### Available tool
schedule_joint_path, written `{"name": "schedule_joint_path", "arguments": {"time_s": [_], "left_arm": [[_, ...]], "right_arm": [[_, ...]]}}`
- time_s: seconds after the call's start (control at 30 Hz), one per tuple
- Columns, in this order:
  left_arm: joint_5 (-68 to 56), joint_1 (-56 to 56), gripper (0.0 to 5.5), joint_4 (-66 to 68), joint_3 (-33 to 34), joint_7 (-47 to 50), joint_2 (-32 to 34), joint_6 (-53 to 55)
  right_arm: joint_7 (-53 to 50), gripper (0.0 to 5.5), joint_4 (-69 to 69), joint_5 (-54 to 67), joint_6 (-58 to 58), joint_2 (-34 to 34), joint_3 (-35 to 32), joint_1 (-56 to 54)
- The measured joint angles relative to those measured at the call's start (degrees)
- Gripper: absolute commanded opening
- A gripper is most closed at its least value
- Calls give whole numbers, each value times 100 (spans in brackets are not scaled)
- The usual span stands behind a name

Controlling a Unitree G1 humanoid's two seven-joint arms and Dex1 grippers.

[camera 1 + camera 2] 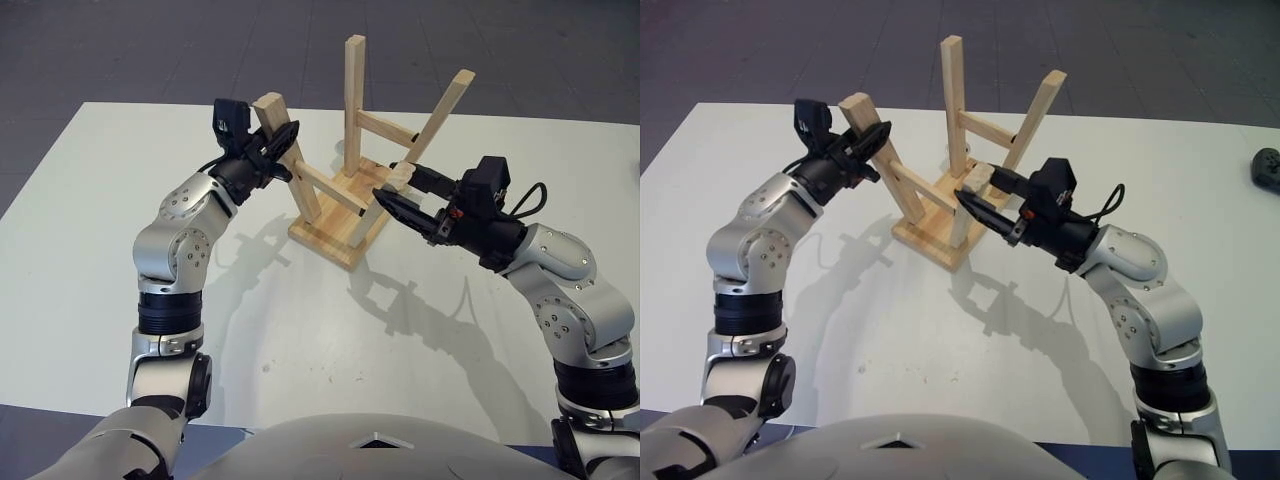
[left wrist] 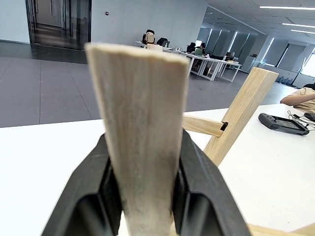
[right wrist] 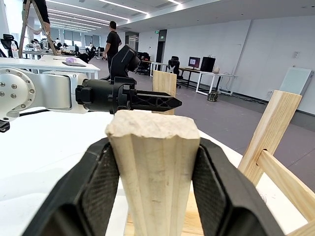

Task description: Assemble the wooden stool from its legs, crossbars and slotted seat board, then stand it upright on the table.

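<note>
The wooden stool is upside down at the middle of the white table, its slotted seat board lowest and its legs pointing up and leaning. My left gripper is shut on the left leg near its free end; that leg stands between the black fingers. My right gripper is shut on the short near leg at its tip. Two far legs rise behind, joined by a crossbar.
A black handheld device lies at the table's right edge. Open table surface stretches in front of the stool and to its left. The table's far edge runs just behind the stool.
</note>
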Motion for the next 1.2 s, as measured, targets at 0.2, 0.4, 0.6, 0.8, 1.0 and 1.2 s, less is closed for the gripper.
{"name": "schedule_joint_path", "arguments": {"time_s": [0.2, 0.4, 0.6, 0.8, 1.0, 1.2], "left_arm": [[16, 41, 103, -266, 22, 157, -78, 198], [132, 43, 103, -312, 66, 251, -241, 154], [131, 119, 104, -363, 161, 246, -355, 143], [104, 232, 105, -454, 289, 233, -468, 153], [24, 162, 111, -262, 501, 300, -655, 165], [32, 102, 112, -224, 516, 328, -672, 213]], "right_arm": [[-24, 208, -43, 1, -31, 0, -9, 52], [-31, 207, -32, 0, -55, 0, -9, 58], [-42, 207, -34, -1, -57, 0, -5, 57], [-41, 207, -44, 0, -62, 0, 10, 58], [-72, 207, -19, -7, -64, 6, 54, 19], [-81, 207, 25, -13, -64, 7, 66, -23]]}}
